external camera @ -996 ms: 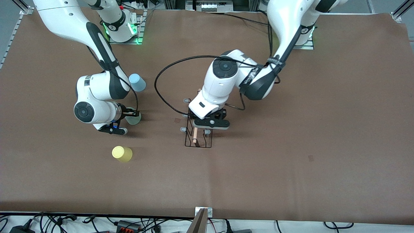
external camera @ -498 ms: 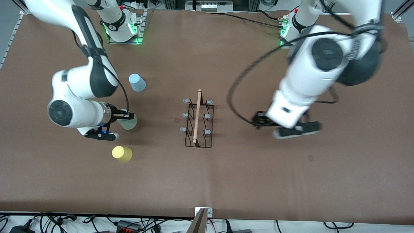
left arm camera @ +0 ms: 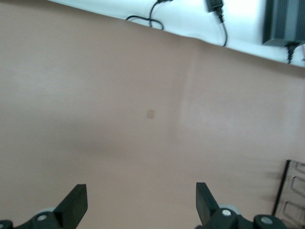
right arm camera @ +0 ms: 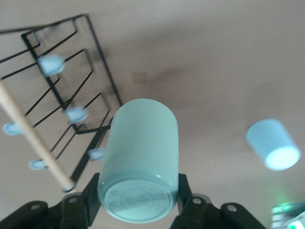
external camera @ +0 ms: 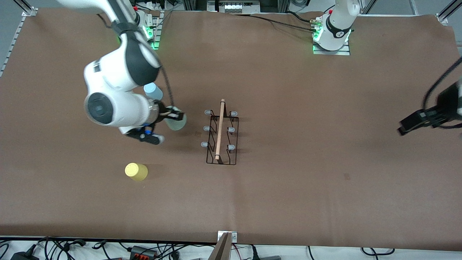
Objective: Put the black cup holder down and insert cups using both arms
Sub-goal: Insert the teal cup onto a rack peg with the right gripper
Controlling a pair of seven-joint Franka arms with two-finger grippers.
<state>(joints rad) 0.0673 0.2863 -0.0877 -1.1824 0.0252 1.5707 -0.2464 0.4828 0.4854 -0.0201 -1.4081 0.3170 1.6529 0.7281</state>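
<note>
The black cup holder [external camera: 221, 133] stands mid-table with a wooden rod on top and pale pegs; it also shows in the right wrist view [right arm camera: 57, 109]. My right gripper [external camera: 172, 117] is shut on the mint green cup [external camera: 177, 122], held above the table beside the holder toward the right arm's end; the cup fills the right wrist view [right arm camera: 140, 160]. The light blue cup [external camera: 153, 91] stands farther from the front camera, partly hidden by the right arm, and shows in the right wrist view [right arm camera: 272, 144]. The yellow cup [external camera: 136, 171] stands nearer. My left gripper [external camera: 415, 124] is open and empty over the left arm's end [left arm camera: 140, 205].
Brown mat covers the table [external camera: 306, 187]. Cables and a power brick lie off the table edge in the left wrist view [left arm camera: 281, 21]. A corner of the holder shows in the left wrist view [left arm camera: 290, 195].
My right gripper has lifted the mint green cup and carried it toward the holder. My left arm has swung away from the holder to the left arm's end of the table.
</note>
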